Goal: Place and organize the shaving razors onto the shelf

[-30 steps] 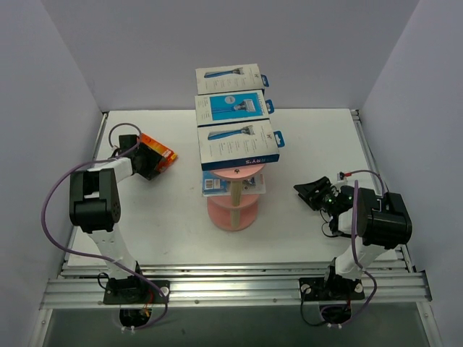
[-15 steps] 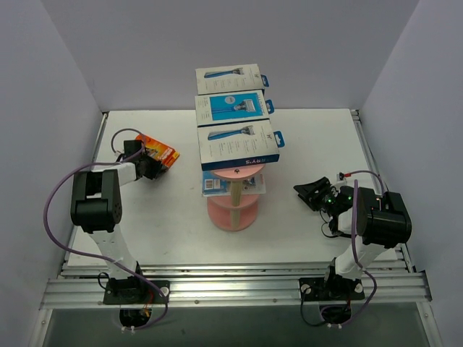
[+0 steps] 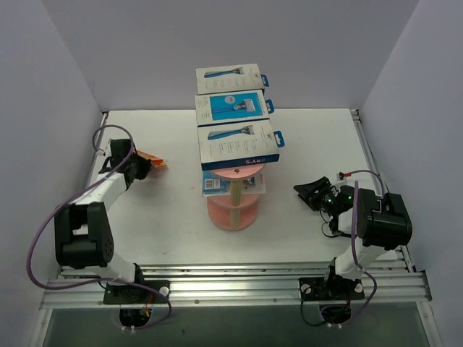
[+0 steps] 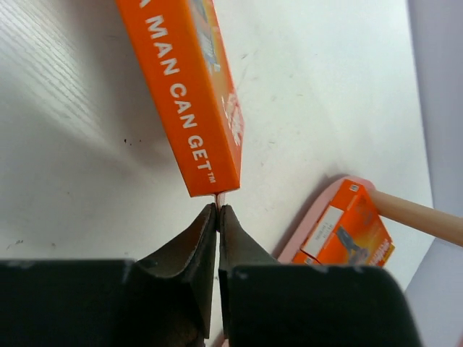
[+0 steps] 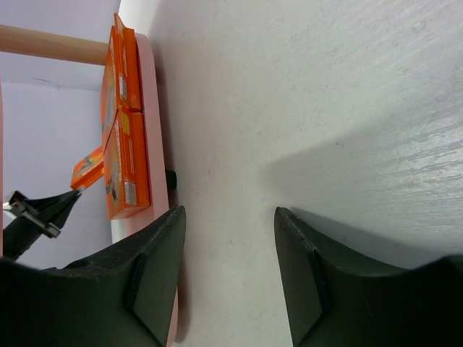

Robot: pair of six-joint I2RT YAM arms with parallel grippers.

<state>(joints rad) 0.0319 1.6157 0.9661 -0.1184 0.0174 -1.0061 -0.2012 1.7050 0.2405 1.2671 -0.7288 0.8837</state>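
Lifting the orange pack (image 4: 192,87) is the step in hand. The left gripper (image 4: 218,210) pinches only the thin flange at the pack's corner, jaws almost pressed together. The pack hangs tilted on edge over the far left of the counter (image 3: 311,137), well apart from the shelf (image 3: 221,215). Raise slowly and vertically: so slim a hold will likely let the pack swing or slip. Carry it to a lower pink tier, where other orange packs (image 5: 126,166) lie, and lay it flat beside them. The right gripper (image 5: 228,213) hovers spread and empty, right of the shelf.
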